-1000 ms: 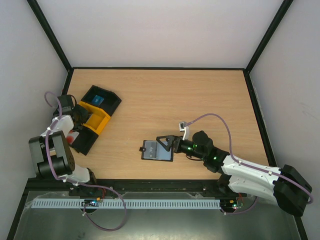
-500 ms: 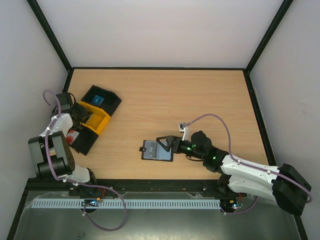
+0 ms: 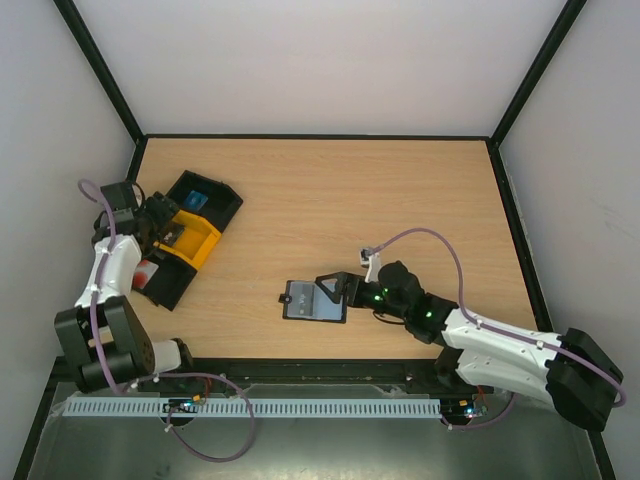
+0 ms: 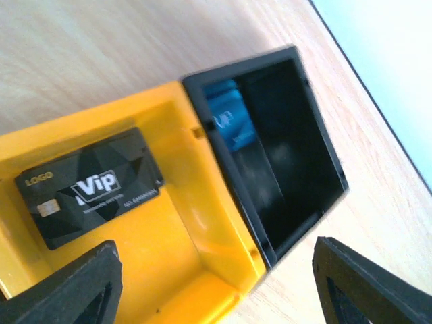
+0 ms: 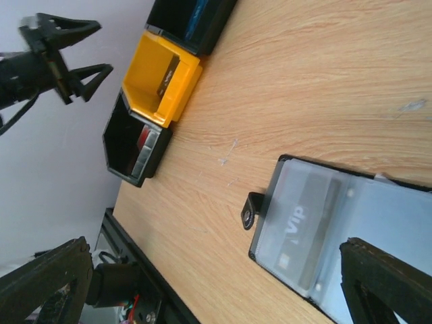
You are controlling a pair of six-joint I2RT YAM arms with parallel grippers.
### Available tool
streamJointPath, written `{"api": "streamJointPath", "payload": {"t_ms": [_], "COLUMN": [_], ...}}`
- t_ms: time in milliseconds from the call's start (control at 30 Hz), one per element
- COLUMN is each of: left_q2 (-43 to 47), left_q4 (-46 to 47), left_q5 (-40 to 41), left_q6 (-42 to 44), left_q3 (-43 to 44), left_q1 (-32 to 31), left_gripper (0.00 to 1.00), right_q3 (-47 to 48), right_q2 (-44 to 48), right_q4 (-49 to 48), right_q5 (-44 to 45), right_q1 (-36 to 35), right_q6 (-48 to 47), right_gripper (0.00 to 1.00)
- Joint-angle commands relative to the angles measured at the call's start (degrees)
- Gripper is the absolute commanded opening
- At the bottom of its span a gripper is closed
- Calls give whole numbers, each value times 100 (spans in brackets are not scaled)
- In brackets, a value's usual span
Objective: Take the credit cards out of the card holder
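The card holder (image 3: 312, 301) lies open on the table, its side tab (image 5: 250, 210) pointing left. A dark VIP credit card (image 5: 305, 228) sits behind its clear sleeve. My right gripper (image 3: 330, 289) hovers open over the holder's right half, holding nothing. A dark grey VIP card (image 4: 88, 186) lies flat in the yellow tray (image 4: 202, 270). A blue card (image 4: 229, 121) lies in the black tray (image 4: 310, 135) beside it. My left gripper (image 4: 216, 290) hangs open above the yellow tray, empty. A red card (image 3: 147, 268) lies in the nearer black tray.
The three trays (image 3: 190, 240) stand in a row at the table's left edge. The black frame rail (image 3: 300, 368) runs along the near edge. In the right wrist view the left arm's gripper (image 5: 64, 57) hangs above the trays.
My left gripper has opened wide and pulled up and back from the yellow tray, and the left arm has straightened. The right arm and the card holder have barely moved.
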State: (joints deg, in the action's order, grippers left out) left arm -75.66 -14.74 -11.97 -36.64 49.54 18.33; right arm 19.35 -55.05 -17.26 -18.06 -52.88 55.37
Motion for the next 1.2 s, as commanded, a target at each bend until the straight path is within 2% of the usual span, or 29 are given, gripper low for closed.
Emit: {"api": "streamJointPath", "payload": {"t_ms": [0,100,400,700,967,1167], "left_q2": [420,795,2013,2828,3362,3699], "left_q4": [-441,-702,-908,-541,-45,58], "left_q5": [-931,-1230,-1856,-2564,-2385,-2293], "left_q6": [456,645,626,8,-552,-763], "left_q3": [14,-88,-846,-1683,-2296,-2684], "left_q1": [-52,-263,-983,-1849,-2695,-2975], "left_gripper": [83,90,92,88,85,83], "right_q3": [248,247,187,83,361,598], "right_q2": [222,282,-64,-808,-1664,-2325], "right_q4": [656,944,656,-53,-312,-390], "right_q5": [528,761,306,19,-35,55], "right_q1": [-6,-9,-14,-16,-156,-300], "right_q6": [-182,-160,-40,449,513,449], "right_gripper": [98,98,100,78,55,44]}}
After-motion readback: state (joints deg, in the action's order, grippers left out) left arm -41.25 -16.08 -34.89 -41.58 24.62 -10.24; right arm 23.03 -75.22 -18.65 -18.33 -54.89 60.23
